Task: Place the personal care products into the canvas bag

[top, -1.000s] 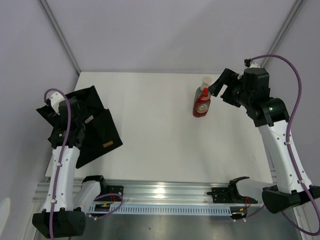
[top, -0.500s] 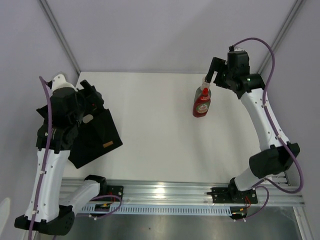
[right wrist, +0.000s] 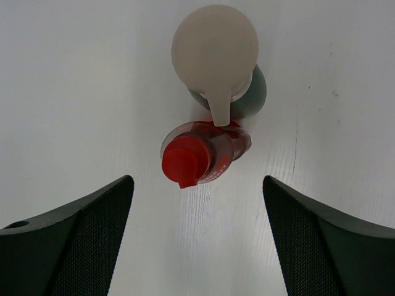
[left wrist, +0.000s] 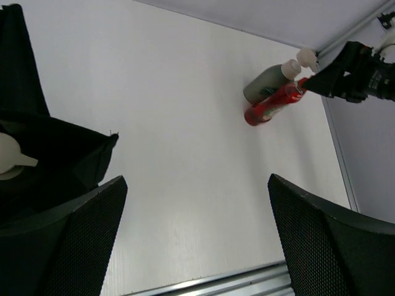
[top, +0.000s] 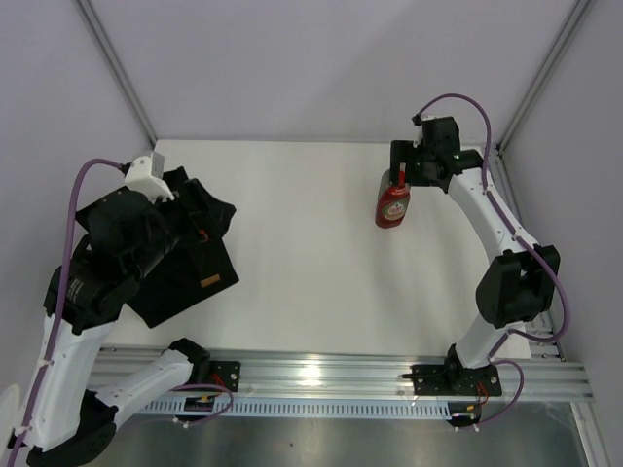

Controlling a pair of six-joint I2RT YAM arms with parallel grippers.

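Note:
The red bottle (top: 393,202) stands at the back right of the table. In the right wrist view its red cap (right wrist: 187,163) is below me, and the grey bottle with a pale cap (right wrist: 215,54) touches it behind. My right gripper (top: 398,167) hangs open above both bottles (right wrist: 197,246) and holds nothing. The black canvas bag (top: 190,272) with a tan label (top: 207,283) lies at the left. My left gripper (top: 200,216) is open and empty above the bag's edge (left wrist: 197,246). A cream cap (left wrist: 9,161) shows inside the bag (left wrist: 55,157). The left wrist view also shows the red bottle (left wrist: 269,108) and the grey bottle (left wrist: 265,85).
White tabletop (top: 292,243) between the bag and the bottles. A metal rail (top: 321,375) runs along the near edge. Grey walls and frame posts stand close behind and to the right of the bottles.
My right gripper came down over the two bottles. My left arm rose and shifted right over the bag. The bottles and bag stayed in place.

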